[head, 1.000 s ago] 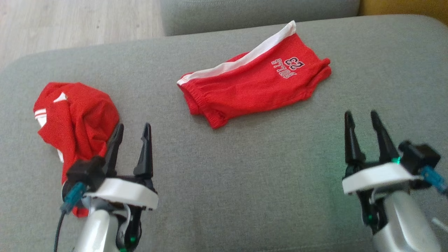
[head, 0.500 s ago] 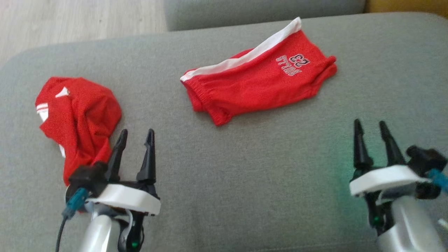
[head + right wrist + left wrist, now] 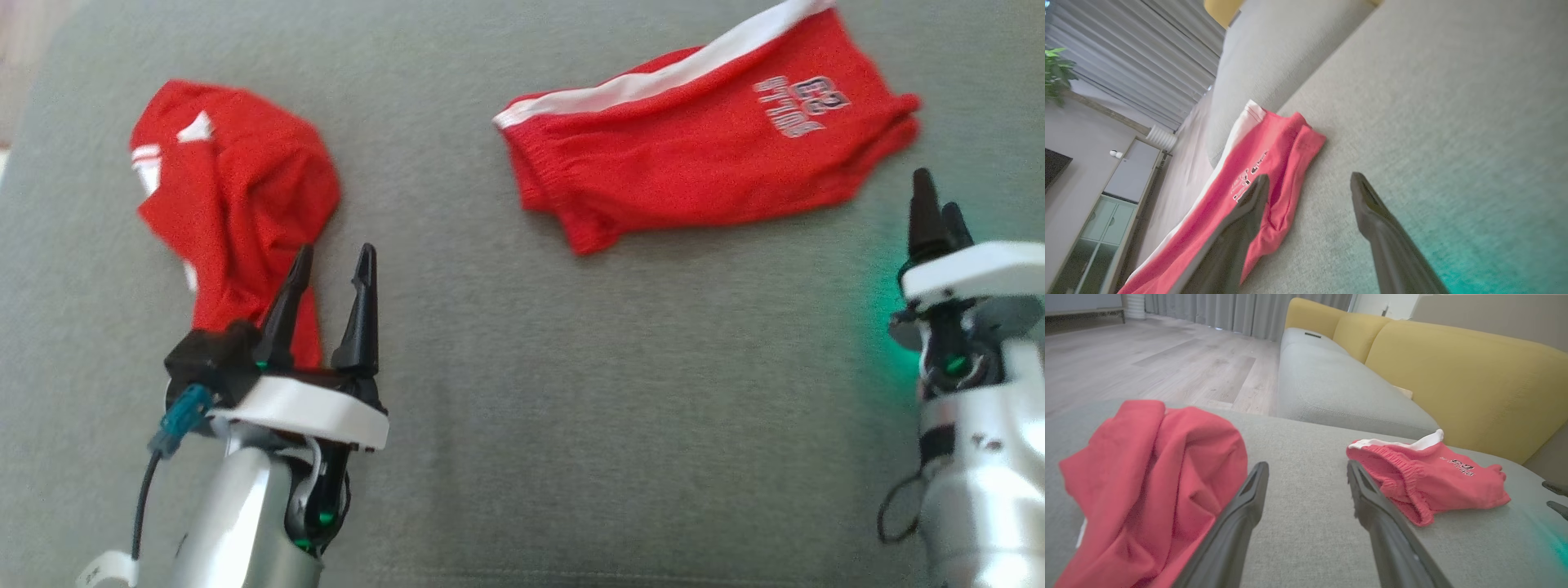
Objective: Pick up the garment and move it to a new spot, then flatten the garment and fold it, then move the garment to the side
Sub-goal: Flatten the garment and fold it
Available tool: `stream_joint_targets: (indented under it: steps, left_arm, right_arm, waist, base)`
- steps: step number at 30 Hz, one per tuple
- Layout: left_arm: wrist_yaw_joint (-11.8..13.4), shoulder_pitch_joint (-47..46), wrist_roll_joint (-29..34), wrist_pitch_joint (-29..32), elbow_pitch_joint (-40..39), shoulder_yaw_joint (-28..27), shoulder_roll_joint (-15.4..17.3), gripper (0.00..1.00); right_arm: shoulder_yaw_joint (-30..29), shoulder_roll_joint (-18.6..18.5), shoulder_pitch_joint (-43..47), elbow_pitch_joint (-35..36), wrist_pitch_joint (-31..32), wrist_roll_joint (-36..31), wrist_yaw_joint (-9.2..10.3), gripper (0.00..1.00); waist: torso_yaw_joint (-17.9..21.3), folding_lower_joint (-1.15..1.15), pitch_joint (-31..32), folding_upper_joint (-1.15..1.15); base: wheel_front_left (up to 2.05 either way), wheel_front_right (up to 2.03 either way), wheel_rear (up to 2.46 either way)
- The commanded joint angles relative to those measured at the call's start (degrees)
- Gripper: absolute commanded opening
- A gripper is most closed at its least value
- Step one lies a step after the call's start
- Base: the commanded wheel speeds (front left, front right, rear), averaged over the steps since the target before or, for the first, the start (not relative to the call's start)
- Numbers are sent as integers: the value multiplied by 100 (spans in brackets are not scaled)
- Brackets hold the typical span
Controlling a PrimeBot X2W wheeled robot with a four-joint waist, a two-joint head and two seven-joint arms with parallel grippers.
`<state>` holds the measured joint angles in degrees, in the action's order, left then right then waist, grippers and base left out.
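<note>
Lying crumpled: red garment (image 3: pixel 237 192), perhaps a shirt, white-trimmed

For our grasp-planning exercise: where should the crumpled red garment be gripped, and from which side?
Probably the near-end fold of the crumpled red garment, approached from the robot's side by the open left gripper. There the cloth stands up off the grey cushion, so it can be pinched.

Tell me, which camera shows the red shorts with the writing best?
The head view: the red shorts lie spread out from above, white stripe and writing showing, a corner cut by the top edge. The left wrist view sees them low, waistband-first. In the right wrist view a dark finger covers part of them.
</note>
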<state>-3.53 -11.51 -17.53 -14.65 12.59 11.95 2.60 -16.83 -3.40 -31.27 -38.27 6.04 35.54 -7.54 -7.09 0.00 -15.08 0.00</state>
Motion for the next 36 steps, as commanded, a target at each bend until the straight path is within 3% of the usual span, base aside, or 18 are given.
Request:
stream_joint_targets:
  steps: [1,5,13,32,33,34,36]
  left_arm:
    - [-9,-228,-67,-35,-117,-171,28,100]
    - [-18,-328,-105,-35,-71,-81,28,100]
    - [-3,-374,-47,-35,-63,61,28,100]
    - [106,-605,-262,-35,-214,268,28,100]
    - [111,-625,-272,-35,-212,286,28,100]
    - [105,-647,-258,-35,-195,315,28,100]
    - [76,-685,-218,-35,-154,371,28,100]
  right_arm:
    - [-71,48,-378,-19,145,148,5,100]
    - [-590,15,-795,-637,493,244,5,100]
    - [-1054,-196,-1211,-1343,712,93,5,100]
    - [-1078,-726,-2532,-2398,941,-929,5,100]
    - [-1063,-760,-2586,-2441,920,-997,5,31]
    - [-1066,-787,-2632,-2484,894,-1042,5,0]
    - [-1079,-818,-2704,-2542,838,-1084,5,0]
  waist:
    - [-266,0,-194,0]
    - [-533,0,-226,0]
    - [-844,0,-303,0]
    - [-1020,0,-917,0]
    - [-1019,0,-938,0]
    - [-1015,0,-953,0]
    - [-1003,0,-958,0]
  base:
    - [0,0,0]
    - [0,0,0]
    - [0,0,0]
    - [0,0,0]
    - [0,0,0]
    - [0,0,0]
    - [0,0,0]
